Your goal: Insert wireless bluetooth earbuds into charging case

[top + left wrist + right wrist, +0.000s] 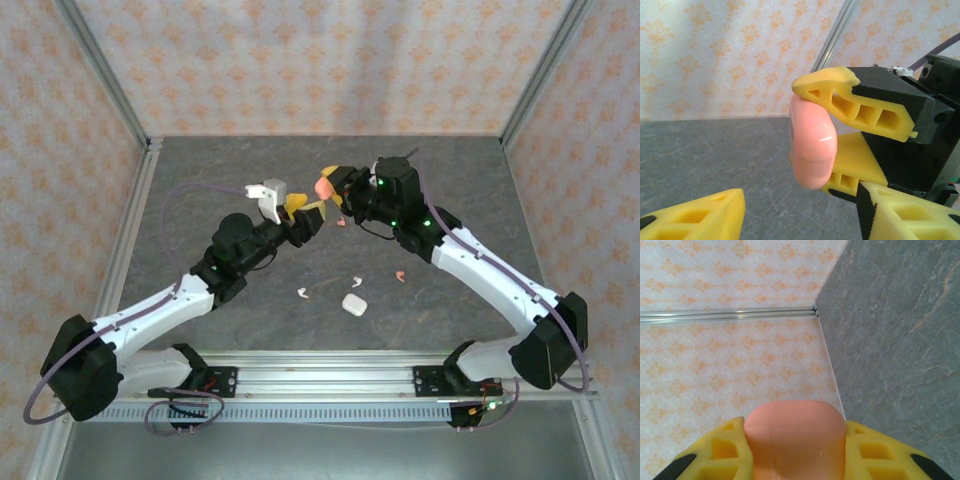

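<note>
On table (200,200): 1 white case (352,304), 4 earbuds (303,293); right hand (328,181) grips pink case (810,145); left hand (308,207) wide.

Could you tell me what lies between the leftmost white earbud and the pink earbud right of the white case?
In the top view, the other white earbud lies between them; the white case sits just to the near side.
</note>
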Action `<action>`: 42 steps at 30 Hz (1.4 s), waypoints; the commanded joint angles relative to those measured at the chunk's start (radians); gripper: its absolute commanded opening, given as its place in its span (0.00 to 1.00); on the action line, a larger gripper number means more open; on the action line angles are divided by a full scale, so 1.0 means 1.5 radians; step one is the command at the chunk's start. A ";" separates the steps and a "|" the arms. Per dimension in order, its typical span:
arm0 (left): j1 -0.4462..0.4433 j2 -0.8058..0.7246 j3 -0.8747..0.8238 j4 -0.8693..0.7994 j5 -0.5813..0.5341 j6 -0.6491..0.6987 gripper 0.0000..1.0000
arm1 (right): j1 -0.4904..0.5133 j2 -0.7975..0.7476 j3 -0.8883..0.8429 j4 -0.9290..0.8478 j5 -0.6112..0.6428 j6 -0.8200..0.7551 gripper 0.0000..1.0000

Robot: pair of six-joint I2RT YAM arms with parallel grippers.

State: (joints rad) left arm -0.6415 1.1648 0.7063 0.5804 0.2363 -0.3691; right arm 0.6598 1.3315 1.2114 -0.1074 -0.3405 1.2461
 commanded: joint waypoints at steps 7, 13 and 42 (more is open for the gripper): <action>-0.003 0.052 0.050 0.103 0.044 0.015 0.50 | 0.008 -0.041 -0.013 0.029 0.000 0.021 0.17; -0.002 0.076 0.069 0.107 0.060 0.021 0.36 | 0.011 -0.050 -0.020 0.035 -0.003 0.030 0.17; 0.132 0.038 0.348 -0.553 0.594 0.290 0.00 | -0.114 -0.102 0.041 -0.072 -0.439 -0.642 0.67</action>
State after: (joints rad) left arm -0.4553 1.2224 1.1728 -0.0364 0.9703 -0.0437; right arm 0.4816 1.1744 1.2907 -0.2501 -0.8268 0.4095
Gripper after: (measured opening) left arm 0.167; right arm 0.664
